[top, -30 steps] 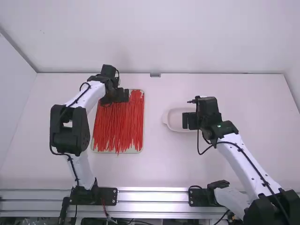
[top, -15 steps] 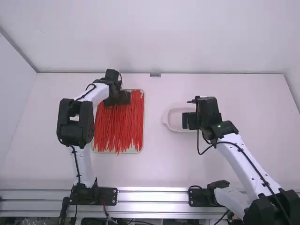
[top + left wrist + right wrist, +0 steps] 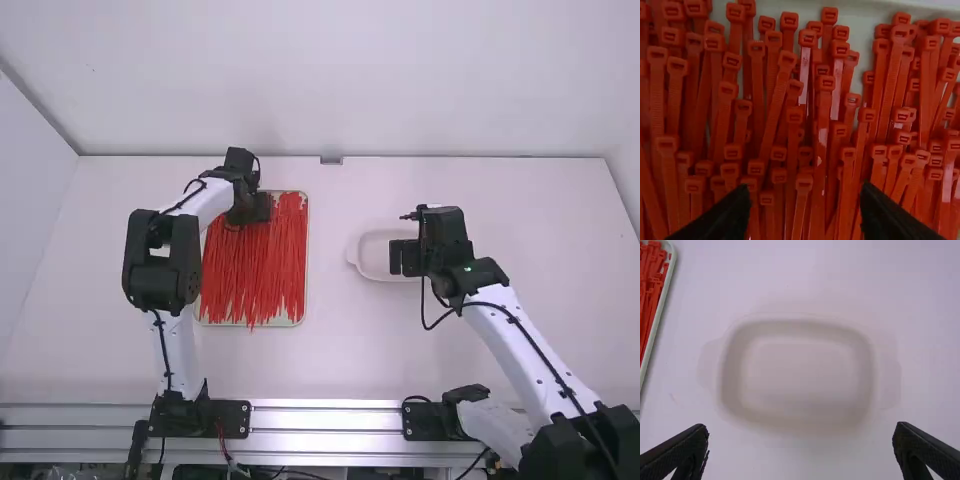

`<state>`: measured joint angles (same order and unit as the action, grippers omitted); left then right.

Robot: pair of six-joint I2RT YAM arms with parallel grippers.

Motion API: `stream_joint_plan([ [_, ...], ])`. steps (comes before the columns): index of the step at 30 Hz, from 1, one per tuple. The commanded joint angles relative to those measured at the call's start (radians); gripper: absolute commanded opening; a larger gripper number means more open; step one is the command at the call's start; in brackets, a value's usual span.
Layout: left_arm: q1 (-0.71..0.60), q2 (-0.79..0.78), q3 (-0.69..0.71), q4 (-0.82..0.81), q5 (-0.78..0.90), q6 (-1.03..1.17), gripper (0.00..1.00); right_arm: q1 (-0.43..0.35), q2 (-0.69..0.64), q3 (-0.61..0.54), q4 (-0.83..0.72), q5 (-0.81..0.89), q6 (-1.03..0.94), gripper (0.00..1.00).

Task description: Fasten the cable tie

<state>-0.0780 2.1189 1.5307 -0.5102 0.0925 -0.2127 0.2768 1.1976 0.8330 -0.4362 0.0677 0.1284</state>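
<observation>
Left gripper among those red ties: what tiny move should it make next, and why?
Probably keep closing on one of the ties: the left gripper is down among them, half closed, holding nothing.

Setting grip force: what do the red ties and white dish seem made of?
Cable ties: moulded plastic, probably nylon, slight sheen; square heads, ridged straps. White dish: smooth, matte, rounded rim with side tabs; plastic or ceramic, cannot tell.

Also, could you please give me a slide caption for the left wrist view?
Half-closed left pincer down in a dense pile of red cable ties, none yet grasped.
</observation>
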Motion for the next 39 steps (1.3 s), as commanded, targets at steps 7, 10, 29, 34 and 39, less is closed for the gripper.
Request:
stream_joint_plan([
  [7,-0.009,0.011,0.014,-0.003,-0.008,0.0,0.45,-0.01,0.007,0.03,0.002,0.007,0.003,0.98],
  [10,-0.01,0.011,0.003,0.007,-0.008,0.0,0.43,-0.002,0.007,0.03,0.002,0.007,0.003,0.98],
  [29,-0.008,0.011,-0.048,0.058,-0.008,-0.006,0.38,0.005,0.007,0.03,-0.002,0.007,0.003,0.98],
  [34,-0.01,0.011,-0.048,0.059,-0.008,0.013,0.39,0.006,0.007,0.03,-0.005,0.007,0.003,0.98],
  [39,-0.006,0.011,-0.05,0.059,-0.007,0.011,0.38,-0.004,0.007,0.03,-0.006,0.007,0.003,0.98],
])
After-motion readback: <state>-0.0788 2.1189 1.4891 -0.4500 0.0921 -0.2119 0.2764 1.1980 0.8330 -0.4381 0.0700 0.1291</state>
